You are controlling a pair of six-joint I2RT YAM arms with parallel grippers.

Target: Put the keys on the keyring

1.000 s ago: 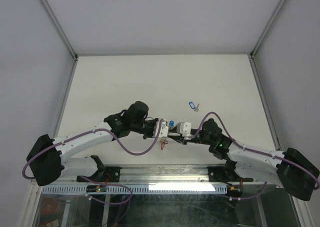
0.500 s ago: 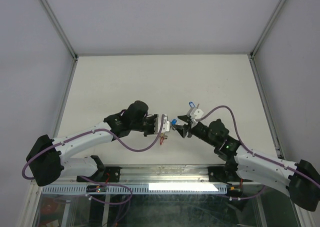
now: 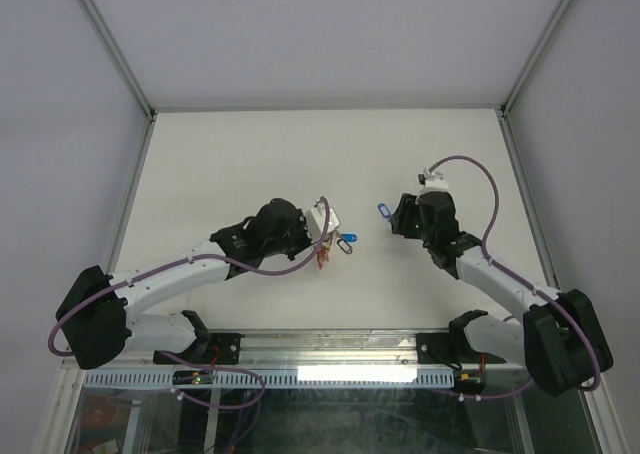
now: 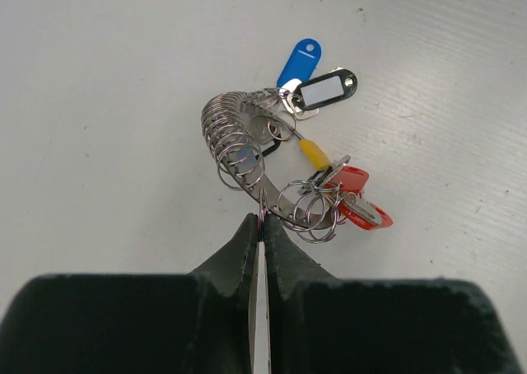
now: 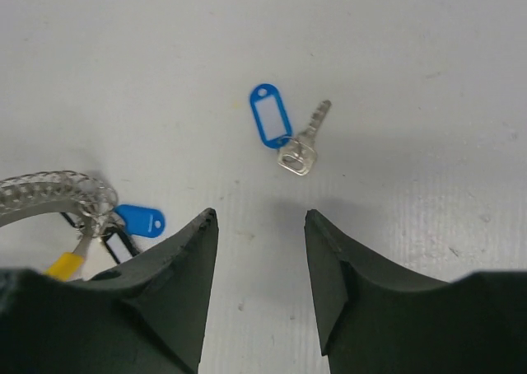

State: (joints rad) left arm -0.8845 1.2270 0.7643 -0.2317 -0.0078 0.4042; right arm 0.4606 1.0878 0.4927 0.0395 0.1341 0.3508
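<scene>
Left end effector [image 4: 262, 220] pinches the keyring [image 4: 226, 132] — right end effector [image 5: 260, 217] gapes, empty, near a loose blue-tagged key [image 5: 270, 125].

The top view hangs above and behind both arms, facing down and forward over the whole table [image 3: 300, 144], with the arm bases along its lower edge. It is the far view, so everything in it is small. The left wrist camera sits just behind the left gripper [image 4: 262, 219], looking along the fingers at the keyring [image 4: 235, 139] right at their tips, very near. The right wrist camera looks past the right gripper [image 5: 259, 217] down at the table, the loose key [image 5: 284, 135] ahead of its tips. Off to one side of those fingers appears what seems the same keyring, so both wrist views share that patch. The top view covers both.
</scene>
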